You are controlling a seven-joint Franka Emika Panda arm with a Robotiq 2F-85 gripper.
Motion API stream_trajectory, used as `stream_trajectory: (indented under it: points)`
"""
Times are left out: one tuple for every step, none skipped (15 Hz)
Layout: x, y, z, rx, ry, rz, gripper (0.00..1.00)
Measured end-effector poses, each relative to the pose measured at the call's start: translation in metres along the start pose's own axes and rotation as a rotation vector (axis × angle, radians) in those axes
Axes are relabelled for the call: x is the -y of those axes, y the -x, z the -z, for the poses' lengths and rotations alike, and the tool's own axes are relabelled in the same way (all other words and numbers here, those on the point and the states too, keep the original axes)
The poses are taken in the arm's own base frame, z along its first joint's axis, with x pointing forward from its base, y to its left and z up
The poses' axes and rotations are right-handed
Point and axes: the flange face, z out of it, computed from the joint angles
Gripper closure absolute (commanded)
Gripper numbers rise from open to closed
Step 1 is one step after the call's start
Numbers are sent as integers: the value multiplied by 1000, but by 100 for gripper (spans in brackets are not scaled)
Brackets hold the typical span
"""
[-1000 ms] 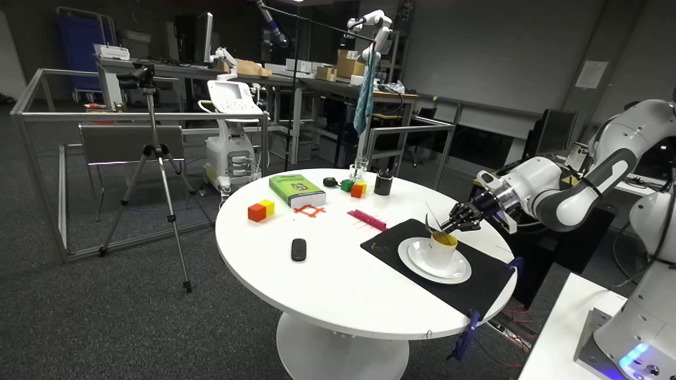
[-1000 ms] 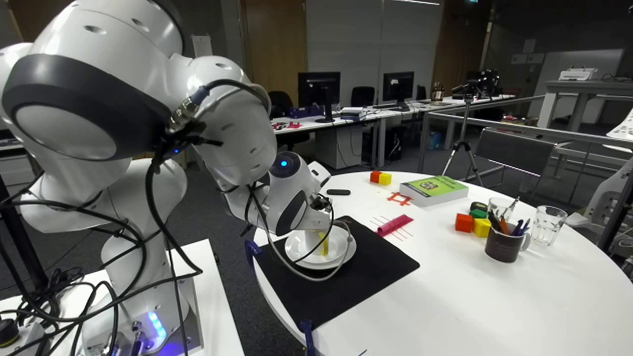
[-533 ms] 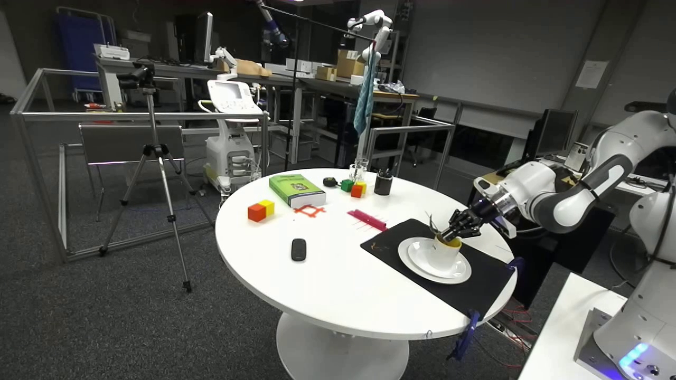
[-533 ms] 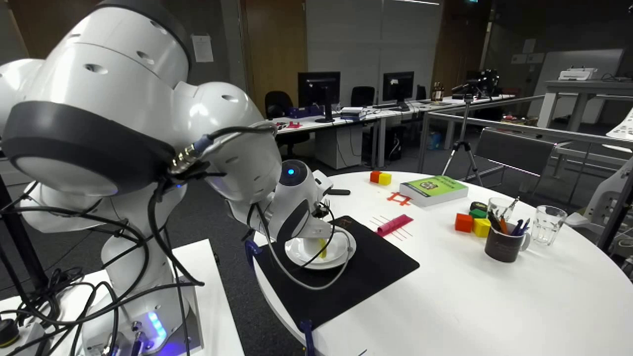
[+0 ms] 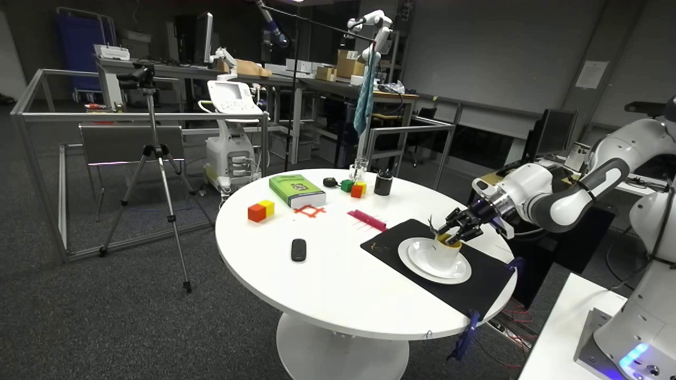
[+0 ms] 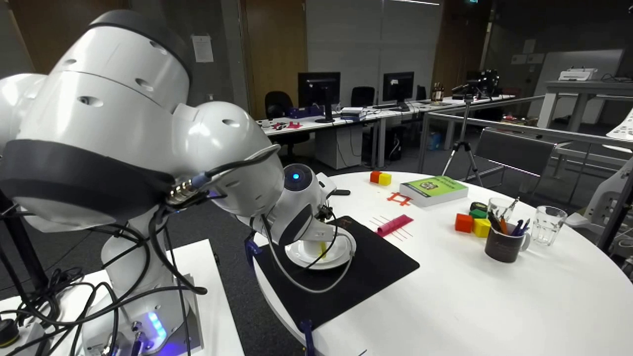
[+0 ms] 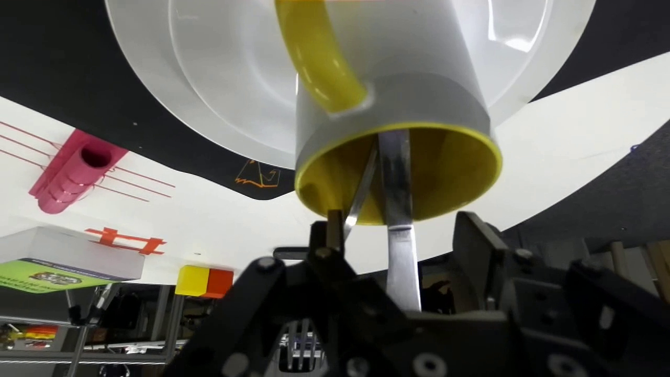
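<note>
A white cup (image 5: 443,258) with a yellow inside stands on stacked white plates (image 5: 409,264) on a black mat (image 5: 385,240). In the wrist view the cup (image 7: 408,89) shows its yellow handle (image 7: 330,73). A metal knife (image 7: 402,256) and a fork (image 7: 361,191) lean in the cup. The fork's tines show low, behind the left finger. My gripper (image 7: 400,225) is open at the cup's rim; its fingers stand apart on either side of the knife. The left finger is close to the fork's handle; contact cannot be told. In an exterior view the gripper (image 5: 448,235) is over the cup.
On the round white table (image 5: 327,295) are a black remote-like object (image 5: 298,249), red and yellow blocks (image 5: 261,210), a green book (image 5: 297,190), a pink tube (image 5: 367,220) and a dark mug of pens (image 6: 504,244) near glasses (image 6: 548,225). Blue clamps (image 5: 466,338) grip the edge.
The fingers show wider apart than before. The wrist has shifted slightly, and the cup stands a little further right than one second ago. The thin utensil above the cup shows less.
</note>
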Motion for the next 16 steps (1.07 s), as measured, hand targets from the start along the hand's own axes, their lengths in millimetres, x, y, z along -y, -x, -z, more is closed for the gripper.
stream_trajectory:
  points:
    - [-1,0,1,-6,3,-3,2]
    - [-2,-1,3,-11,6,-4,0]
    - [-3,-3,6,-15,11,-4,0]
    - [-4,-5,9,-15,14,-3,0]
    - [-5,-9,12,-12,16,2,0]
    - [-5,-13,16,-10,18,9,0]
    - [-4,-19,20,-6,18,17,0]
    - [-3,-25,24,-1,16,22,0]
    - [-2,-31,28,7,14,23,0]
    - [-1,-38,32,17,11,20,0]
    - [0,-45,35,31,5,11,0]
    - [1,-53,39,44,3,-2,0]
    - [1,-61,43,59,5,-24,0]
    - [2,-70,46,77,10,-48,0]
    - [2,-78,49,96,19,-77,0]
    - [3,-87,51,119,31,-106,0]
